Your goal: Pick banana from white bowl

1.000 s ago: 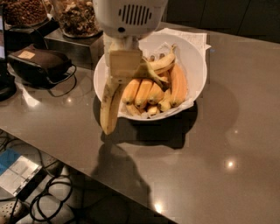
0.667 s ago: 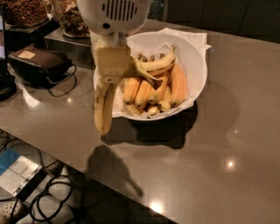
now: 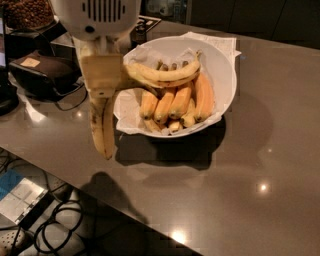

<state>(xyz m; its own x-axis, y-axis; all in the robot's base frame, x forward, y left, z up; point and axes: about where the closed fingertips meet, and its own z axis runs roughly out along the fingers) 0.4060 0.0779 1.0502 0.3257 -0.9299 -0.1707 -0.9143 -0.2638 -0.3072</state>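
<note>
My gripper (image 3: 102, 80) hangs at the upper left under its white arm housing (image 3: 97, 15), shut on the banana (image 3: 101, 127). The banana is long, yellow, with brown blotches, and dangles below the fingers, held in the air left of the white bowl (image 3: 222, 75) and clear of its rim. The bowl sits on the grey counter, lined with crumpled white paper. It holds a cleaner curved yellow banana (image 3: 162, 74) and several short orange-yellow bananas (image 3: 180, 102).
A dark brown box (image 3: 37, 72) with a cable lies on the counter at the left. A container of brown snacks (image 3: 27, 12) stands at the back left. The counter's front edge runs diagonally at lower left, with cables (image 3: 60, 225) on the floor below.
My gripper has moved left and up with the banana, carrying it out over the bowl's left rim and away from the bowl.
</note>
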